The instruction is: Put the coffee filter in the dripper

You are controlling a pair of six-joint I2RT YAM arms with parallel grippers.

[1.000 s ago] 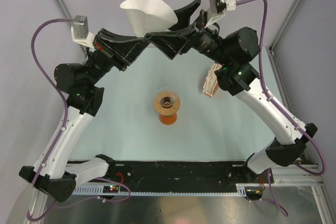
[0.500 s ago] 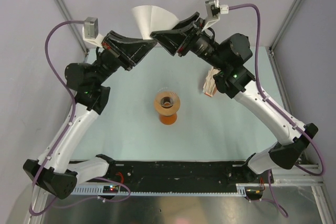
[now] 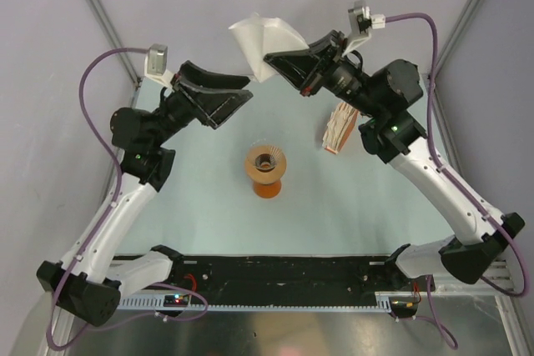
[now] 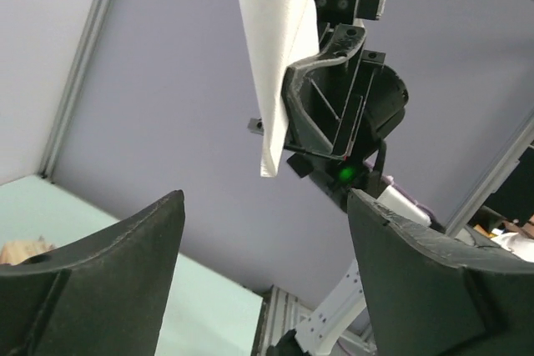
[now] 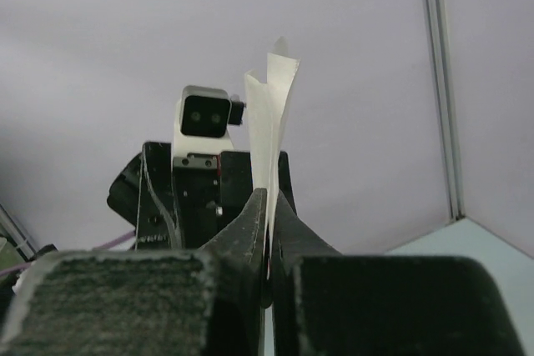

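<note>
Both arms are raised with elbows out toward the left and right edges of the worktop (image 3: 192, 206), their grippers facing each other above the far edge. The right gripper (image 3: 274, 62) is pinched tight on the coffee filter (image 3: 263, 39), which fans out past its fingertips toward the far left. In the right wrist view the paper stands upright, edge-on. The left gripper (image 3: 235, 104) is spread wide, just beside the filter but not touching it. The dripper (image 3: 265, 160) sits mouth-up on an orange vessel (image 3: 267, 188) at the worktop's centre, well apart from both grippers. A stack of filters (image 3: 338, 127) lies nearer the right edge.
</note>
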